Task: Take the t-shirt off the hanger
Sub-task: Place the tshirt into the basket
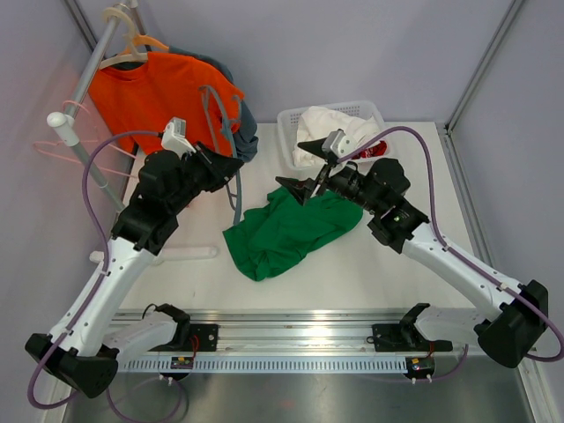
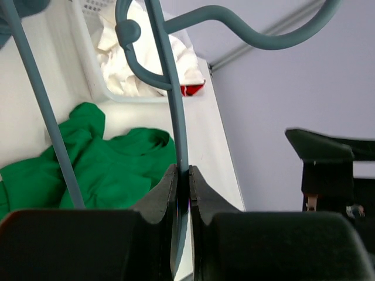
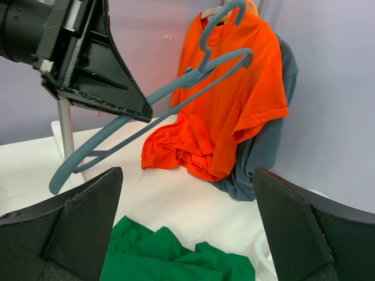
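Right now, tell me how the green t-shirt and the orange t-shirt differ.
The green t-shirt lies crumpled on the table; the orange t-shirt hangs from the rack. The green t-shirt is on no hanger; the orange t-shirt sits on a pale hanger. Both are plain, single-coloured shirts.
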### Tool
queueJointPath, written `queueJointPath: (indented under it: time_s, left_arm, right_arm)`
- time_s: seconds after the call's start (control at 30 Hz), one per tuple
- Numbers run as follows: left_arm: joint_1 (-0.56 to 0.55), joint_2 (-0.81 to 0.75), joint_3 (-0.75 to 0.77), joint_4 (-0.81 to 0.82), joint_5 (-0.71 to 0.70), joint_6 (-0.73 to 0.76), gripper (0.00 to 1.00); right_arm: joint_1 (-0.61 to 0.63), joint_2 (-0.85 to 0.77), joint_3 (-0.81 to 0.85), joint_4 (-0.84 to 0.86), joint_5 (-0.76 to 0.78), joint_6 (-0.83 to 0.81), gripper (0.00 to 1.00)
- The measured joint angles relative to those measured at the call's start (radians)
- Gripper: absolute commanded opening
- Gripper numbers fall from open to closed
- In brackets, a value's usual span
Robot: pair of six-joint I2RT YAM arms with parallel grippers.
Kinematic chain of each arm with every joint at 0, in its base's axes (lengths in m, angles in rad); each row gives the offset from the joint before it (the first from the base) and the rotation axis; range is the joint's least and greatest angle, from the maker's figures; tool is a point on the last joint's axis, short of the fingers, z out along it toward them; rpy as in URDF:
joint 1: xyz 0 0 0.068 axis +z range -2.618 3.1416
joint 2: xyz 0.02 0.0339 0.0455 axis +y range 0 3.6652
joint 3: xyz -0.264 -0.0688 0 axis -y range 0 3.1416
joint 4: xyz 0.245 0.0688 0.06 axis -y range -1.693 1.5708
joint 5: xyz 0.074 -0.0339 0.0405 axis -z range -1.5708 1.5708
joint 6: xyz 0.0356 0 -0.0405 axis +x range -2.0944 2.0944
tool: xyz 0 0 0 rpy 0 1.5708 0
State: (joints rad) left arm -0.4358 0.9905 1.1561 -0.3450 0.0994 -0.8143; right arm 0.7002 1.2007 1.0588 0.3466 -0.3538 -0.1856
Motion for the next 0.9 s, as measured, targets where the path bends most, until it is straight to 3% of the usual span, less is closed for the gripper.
queueJointPath:
  time_s: [0.23,0.53,0.73,0.9]
  left_arm:
    - [-0.040,0.041,0.024,0.027,-0.169,-0.070,0.00]
    - [-0.098,0.040,0.024,0.114,-0.360,-0.097,0.00]
    - [-0.100,0.032,0.040,0.141,-0.448,-0.092,0.00]
    - [-0.100,0.032,0.094,0.170,-0.504,-0.087,0.00]
  right_arm:
    - [0.000,-0.003,0.009,-0.019,0.041,0.011,1.00]
    - [-0.009,0.220,0.258,-0.305,0.180,0.137,1.00]
    - [-0.009,0.312,0.213,-0.463,0.175,0.173,1.00]
    - [-0.009,0.332,0.127,-0.485,0.169,0.192,0.99]
